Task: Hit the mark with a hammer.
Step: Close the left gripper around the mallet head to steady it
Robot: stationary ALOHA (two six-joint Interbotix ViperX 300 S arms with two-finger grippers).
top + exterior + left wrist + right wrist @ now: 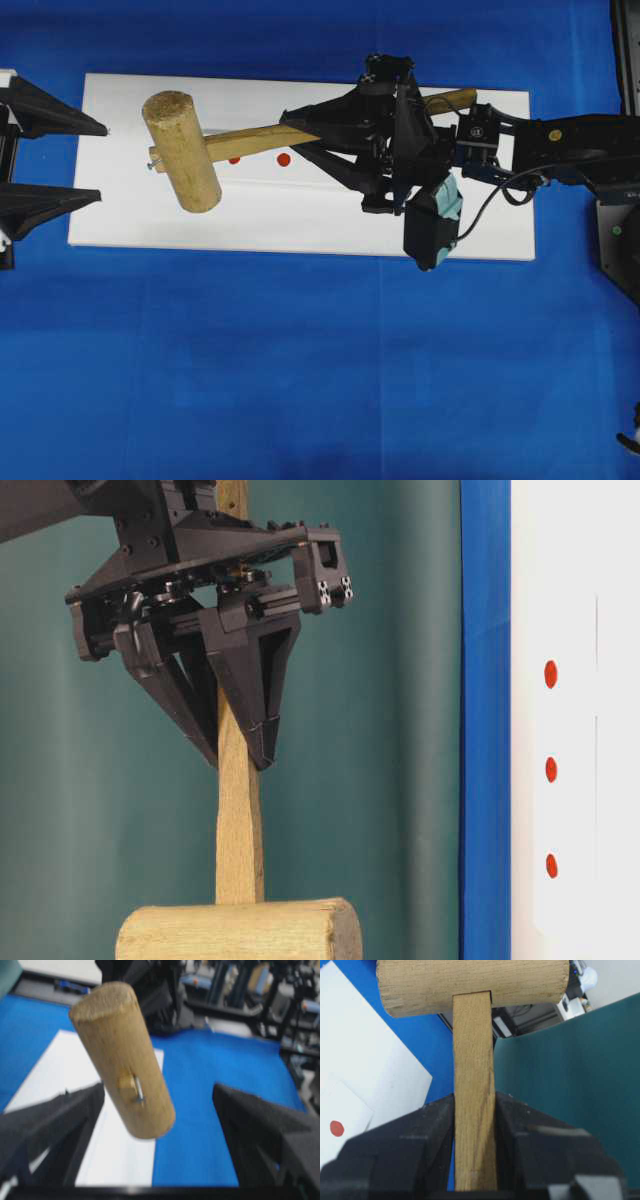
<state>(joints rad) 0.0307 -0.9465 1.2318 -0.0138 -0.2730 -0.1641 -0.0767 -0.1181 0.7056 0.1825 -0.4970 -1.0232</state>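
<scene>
Surface: blue counter (300,380) carrying a white board (300,215) with red marks (284,159).
Right hand (300,135): clamped on the handle of the hammer (182,150).
Hammer axis: handle runs out from the right hand, head at its far end, above the board beside the marks.
Left hand (50,160): spread wide, empty, flanking the head.

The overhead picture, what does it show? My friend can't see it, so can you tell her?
The right gripper holds a wooden hammer by its handle over a white board on a blue table. Red dots mark the board under the handle. The left gripper waits at the left edge, jaws open.
</scene>
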